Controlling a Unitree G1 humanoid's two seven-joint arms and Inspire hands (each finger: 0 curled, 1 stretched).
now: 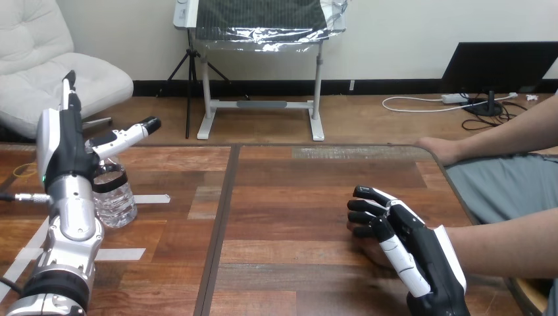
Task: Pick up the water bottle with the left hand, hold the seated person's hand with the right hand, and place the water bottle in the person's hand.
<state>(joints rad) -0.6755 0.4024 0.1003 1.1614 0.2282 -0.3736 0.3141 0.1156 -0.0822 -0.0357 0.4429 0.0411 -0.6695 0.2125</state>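
Over on the left, the left robot hand [69, 155] is up beside the water bottle [117, 201], released, with its fingers straight: 1 points upward and 1 reaches out to the right above the bottle. The bottle stands upright on the desk [296, 197], just to the right of the silver forearm [71, 224], with nothing closed around it, so the pickup is the step in hand.

To do it well, I'd say the palm needs to square up to the bottle's body, with fingers on one side and thumb on the other. It should close on the clear ribbed part rather than up near the top. A thin bottle like this looks likely to buckle or tip under a lopsided squeeze, so an even, gentle close before any lift.

The bottle's neck and cap are tucked behind the left robot hand, and its left side is covered by the forearm. I can't tell whether the palm is touching it or only close.

On to the right, the right robot hand [411, 240] lies on top of the person's hand [370, 253], fingers curled over its front edge, grasping it from above. That half of the job looks settled. Only a sliver of the person's hand shows beneath, so how its palm faces is hard to make out, but the robot's thumb is in plain view. The person's other hand [439, 150] rests at the desk's far right corner, well apart.
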